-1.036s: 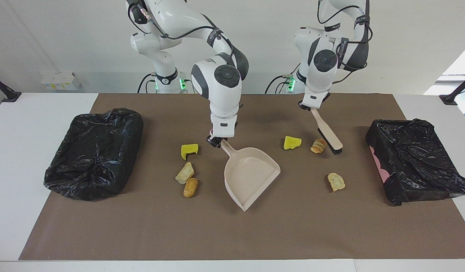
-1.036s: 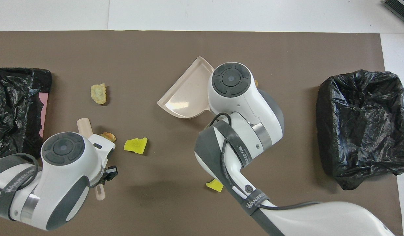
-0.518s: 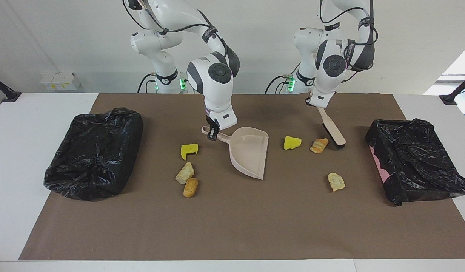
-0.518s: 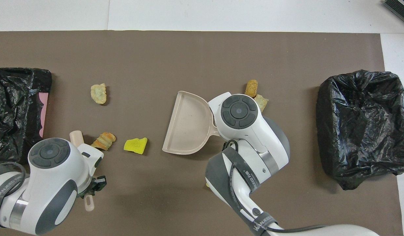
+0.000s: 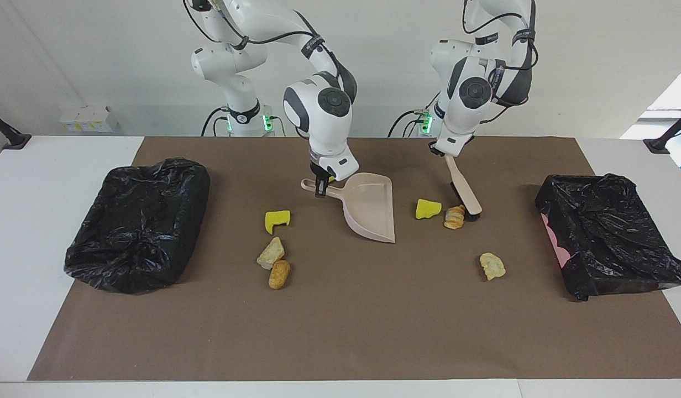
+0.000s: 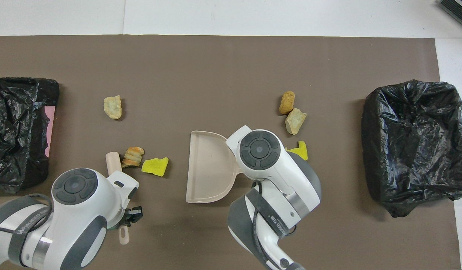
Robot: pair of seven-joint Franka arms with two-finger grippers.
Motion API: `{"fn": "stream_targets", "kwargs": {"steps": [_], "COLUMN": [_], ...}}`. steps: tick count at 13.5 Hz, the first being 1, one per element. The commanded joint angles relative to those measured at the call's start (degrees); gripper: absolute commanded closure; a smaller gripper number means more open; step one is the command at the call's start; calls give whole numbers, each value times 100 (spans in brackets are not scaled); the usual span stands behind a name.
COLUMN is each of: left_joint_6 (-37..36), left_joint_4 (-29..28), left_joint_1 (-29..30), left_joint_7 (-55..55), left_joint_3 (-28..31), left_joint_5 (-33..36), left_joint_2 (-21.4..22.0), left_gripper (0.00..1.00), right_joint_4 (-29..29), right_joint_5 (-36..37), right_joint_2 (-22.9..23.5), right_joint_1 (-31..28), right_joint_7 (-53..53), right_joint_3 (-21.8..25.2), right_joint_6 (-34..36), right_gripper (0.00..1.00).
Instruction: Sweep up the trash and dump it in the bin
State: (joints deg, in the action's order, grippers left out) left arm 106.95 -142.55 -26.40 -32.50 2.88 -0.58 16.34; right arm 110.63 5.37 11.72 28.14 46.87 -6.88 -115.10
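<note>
Across the table in the facing view, we take the beige plastic dustpan (image 5: 370, 213) as our landmark. Our right gripper (image 5: 320, 189) is clamped on its handle, and the pan has swung nearer to the robots since a second ago. Toward the left arm's end, our left gripper (image 5: 441, 152) is clamped on the beige black-bristled brush (image 5: 464, 193), whose bristles now touch the golden-brown bread lump (image 5: 454, 216), pushed up beside the yellow sponge chunk (image 5: 428, 208). A pale lump (image 5: 492, 265) lies farther out, unmoved.

From overhead, the dustpan (image 6: 207, 165) lies between that sponge (image 6: 155, 166) and a second yellow chunk (image 6: 299, 150), with two tan lumps (image 6: 294, 120) just past it. Black-lined bins (image 6: 411, 142) flank both ends.
</note>
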Motion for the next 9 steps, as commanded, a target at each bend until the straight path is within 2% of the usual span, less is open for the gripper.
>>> {"fn": "stream_targets", "kwargs": {"steps": [1, 3, 5, 9], "left_joint_6": [466, 773, 933, 907], "left_joint_4": [-63, -63, -1, 262], "left_joint_1": [-286, -637, -804, -1122], "left_joint_7": [471, 822, 1078, 1334], "left_joint_3": [63, 63, 55, 46], "left_joint_5": [-267, -293, -678, -1277], "left_joint_2": [-122, -254, -324, -456], "left_gripper": [100, 100, 100, 100], "right_joint_4": [47, 46, 11, 2], "right_joint_5": [-27, -27, -27, -36], "right_joint_2": [41, 137, 252, 305], "right_joint_1": [16, 86, 130, 130], "right_joint_7": [33, -186, -353, -477], "right_joint_3": [-24, -24, -24, -24], "right_joint_6": [-214, -407, -565, -680], "right_gripper": [100, 100, 100, 100]}}
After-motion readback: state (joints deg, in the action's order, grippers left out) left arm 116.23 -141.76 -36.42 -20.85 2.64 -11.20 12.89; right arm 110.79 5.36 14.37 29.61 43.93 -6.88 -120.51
